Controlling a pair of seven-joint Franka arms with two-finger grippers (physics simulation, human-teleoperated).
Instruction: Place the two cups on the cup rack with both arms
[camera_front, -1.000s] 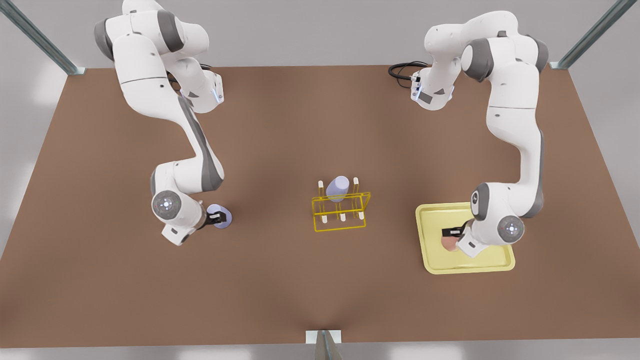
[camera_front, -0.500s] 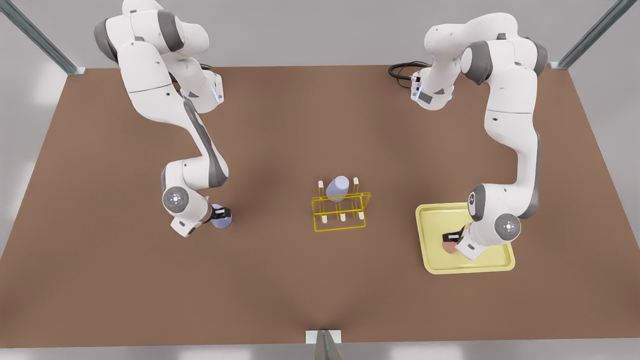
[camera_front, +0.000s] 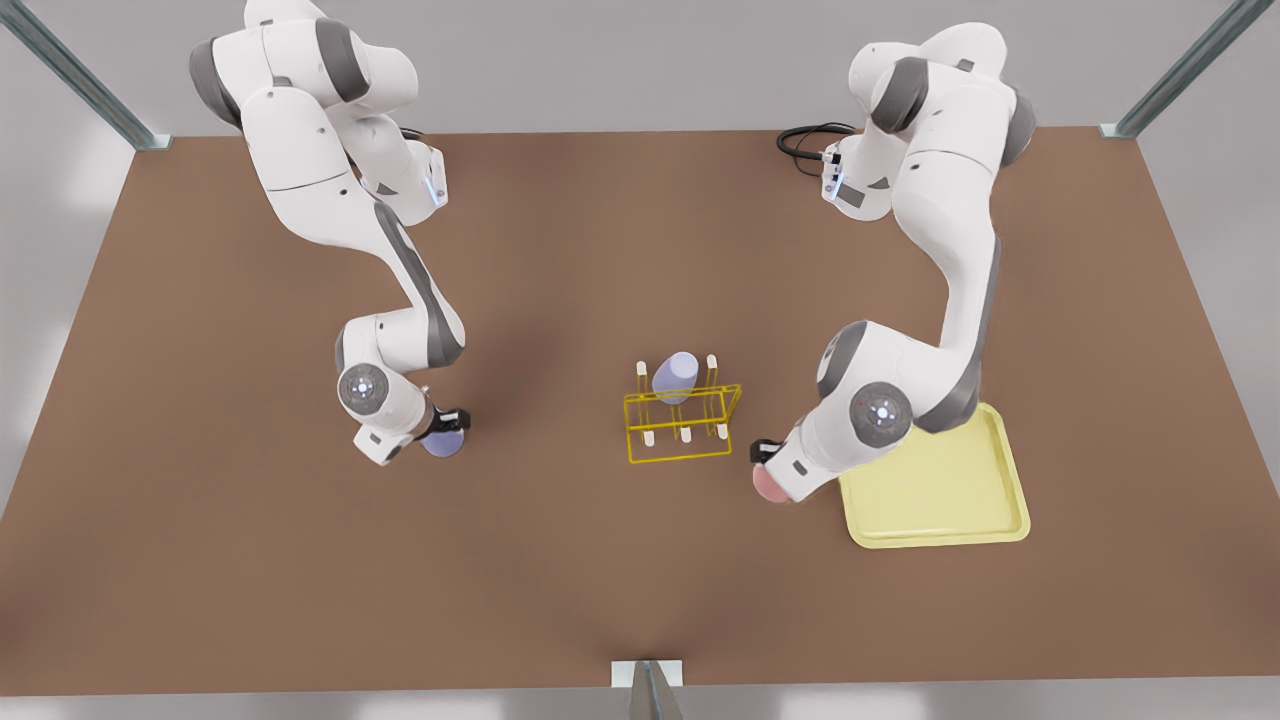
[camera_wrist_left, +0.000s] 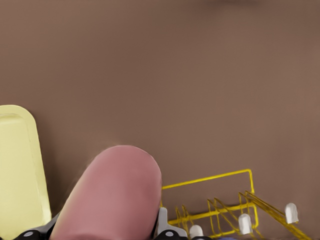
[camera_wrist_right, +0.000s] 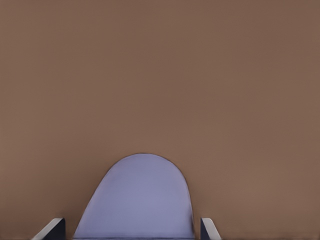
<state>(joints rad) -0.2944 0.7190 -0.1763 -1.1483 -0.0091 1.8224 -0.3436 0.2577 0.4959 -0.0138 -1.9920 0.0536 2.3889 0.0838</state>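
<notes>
On the front view's right, my left gripper (camera_front: 766, 462) is shut on the pink cup (camera_front: 768, 486), held off the tray just beside the yellow cup rack (camera_front: 680, 432). In the left wrist view the pink cup (camera_wrist_left: 112, 195) sits between the fingers (camera_wrist_left: 162, 226), with the rack (camera_wrist_left: 220, 204) close by. On the front view's left, my right gripper (camera_front: 452, 422) is open around a lavender cup (camera_front: 443, 443), well away from the rack. The right wrist view shows that lavender cup (camera_wrist_right: 137, 200) between two fingertips (camera_wrist_right: 52, 230).
Another lavender cup (camera_front: 676, 376) sits upside down on a back peg of the rack. A flat pale yellow tray (camera_front: 940, 492) lies on the front view's right, partly under the left arm. The brown table stretches wide around the rack.
My left gripper has carried the pink cup off the tray toward the rack, to the front view's left. The right gripper at the lavender cup has shifted only slightly.
</notes>
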